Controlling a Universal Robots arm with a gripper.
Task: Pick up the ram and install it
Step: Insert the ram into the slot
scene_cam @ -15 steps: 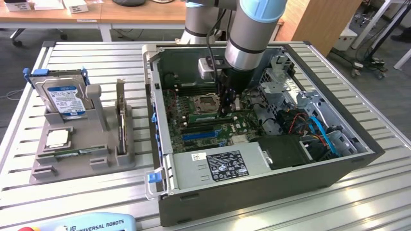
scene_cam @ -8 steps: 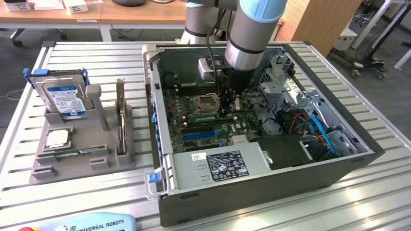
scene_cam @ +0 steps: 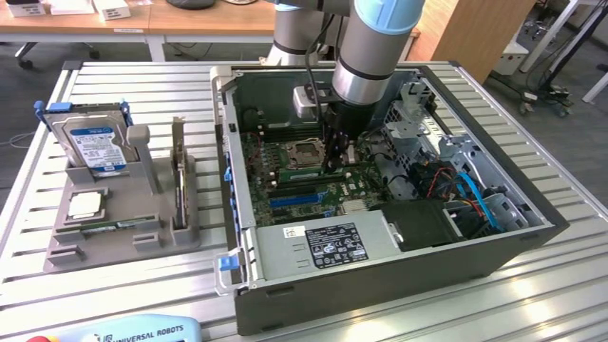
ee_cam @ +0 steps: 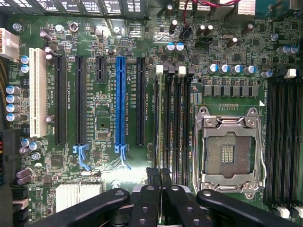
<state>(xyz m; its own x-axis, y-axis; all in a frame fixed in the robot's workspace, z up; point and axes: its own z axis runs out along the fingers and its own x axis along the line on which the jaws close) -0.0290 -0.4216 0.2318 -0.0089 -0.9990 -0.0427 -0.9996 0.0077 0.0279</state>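
Observation:
A green ram stick [scene_cam: 119, 226] lies flat in the grey fixture [scene_cam: 114, 246] at the exterior view's left. My gripper [scene_cam: 332, 169] is down inside the open computer case [scene_cam: 380, 285], over the memory slots beside the empty processor socket [scene_cam: 299, 152]. A pale green strip [scene_cam: 302, 174] runs along the slot line from under the tips. In the wrist view the gripper [ee_cam: 159, 176] has its black fingers [ee_cam: 152, 189] shut tight together at the near end of the memory slots [ee_cam: 160, 123], next to the socket [ee_cam: 228, 152]. I cannot tell whether anything thin is pinched between them.
The fixture also carries a silver hard drive [scene_cam: 95, 146], a square processor chip [scene_cam: 85, 205] and an upright card [scene_cam: 178, 178]. In the case are a power supply [scene_cam: 328, 246], cables [scene_cam: 456, 189] and drive cages. A teach pendant [scene_cam: 133, 331] lies at the table's front edge.

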